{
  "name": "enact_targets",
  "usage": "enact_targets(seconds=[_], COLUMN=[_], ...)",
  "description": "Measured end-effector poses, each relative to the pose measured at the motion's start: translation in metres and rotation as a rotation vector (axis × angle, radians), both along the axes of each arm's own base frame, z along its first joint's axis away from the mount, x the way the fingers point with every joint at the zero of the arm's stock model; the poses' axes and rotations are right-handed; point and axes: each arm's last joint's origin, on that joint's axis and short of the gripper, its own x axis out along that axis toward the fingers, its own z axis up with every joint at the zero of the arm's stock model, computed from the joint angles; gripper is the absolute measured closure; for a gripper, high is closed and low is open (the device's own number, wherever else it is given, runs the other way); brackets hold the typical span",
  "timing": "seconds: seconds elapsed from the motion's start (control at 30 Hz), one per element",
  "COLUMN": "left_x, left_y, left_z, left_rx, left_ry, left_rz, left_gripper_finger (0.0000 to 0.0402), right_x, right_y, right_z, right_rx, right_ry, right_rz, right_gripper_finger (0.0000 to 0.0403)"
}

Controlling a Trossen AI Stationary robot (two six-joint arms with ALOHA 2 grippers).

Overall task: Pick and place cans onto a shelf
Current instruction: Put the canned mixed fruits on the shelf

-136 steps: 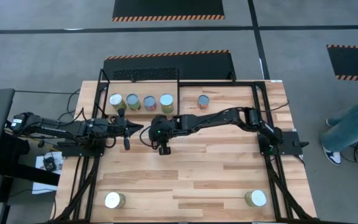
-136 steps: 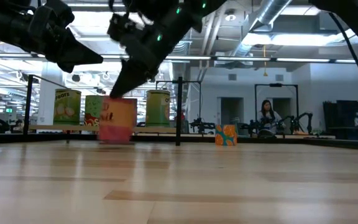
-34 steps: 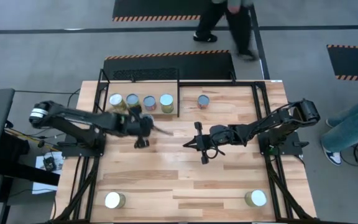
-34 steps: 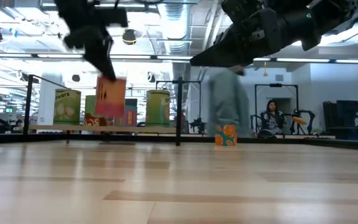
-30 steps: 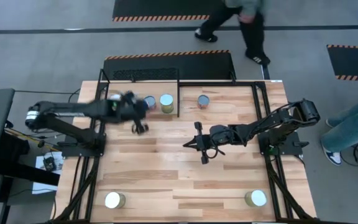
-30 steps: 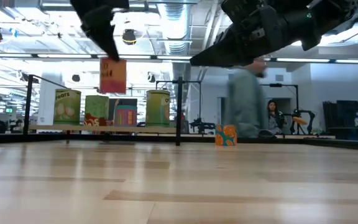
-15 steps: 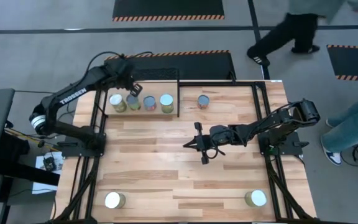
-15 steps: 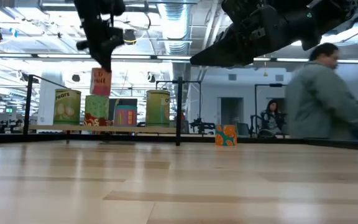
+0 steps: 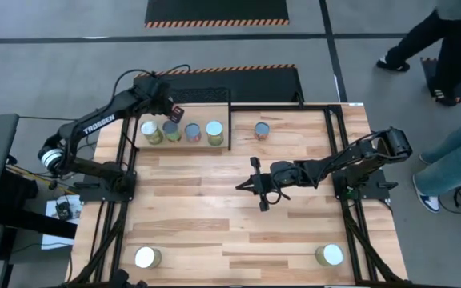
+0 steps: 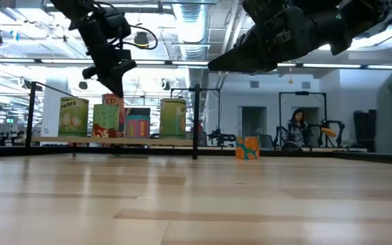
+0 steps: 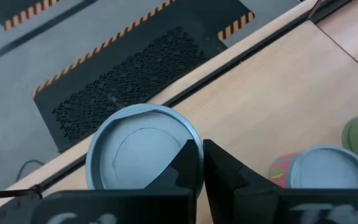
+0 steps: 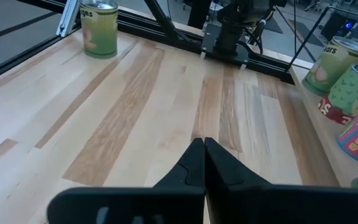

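Over far-left corner of table, my left gripper (image 9: 171, 111) hangs above the small light-wood shelf with thin black rails (image 9: 184, 144), fingers clamped on a small red-orange-label tin can with silver top (image 10: 111, 101). Can sits upright, long axis vertical, top up, behind the row of four tin cans (image 9: 182, 131) on the shelf, toward its far edge; low view shows it near shelf level, seated or not, can't tell.

Step in hand, by my judgement: placing. Next move needs straight descent, no tilt, clear of neighbour cans, then release and lift straight up.

My right gripper (image 9: 246, 184) waits over table centre, fingers pressed together, empty. 2 yellow-green cans (image 9: 146, 257) sit at near edge, 1 can (image 9: 262, 130) far-centre.
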Motion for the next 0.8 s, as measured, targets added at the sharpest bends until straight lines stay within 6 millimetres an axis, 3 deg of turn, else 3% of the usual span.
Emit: enact_targets(seconds=[0.37, 0.8], left_x=[0.017, 0.023], left_y=[0.017, 0.015], left_z=[-0.035, -0.038], left_rx=[-0.12, -0.128], left_ry=[0.04, 0.039], left_rz=[0.008, 0.023], left_gripper_finger=[0.0401, 0.0401], right_x=[0.0, 0.0], right_y=[0.0, 0.0], right_z=[0.0, 0.0], right_rx=[0.001, 0.001], right_ry=[0.0, 0.001], right_rz=[-0.001, -0.001], right_gripper_finger=[0.039, 0.039])
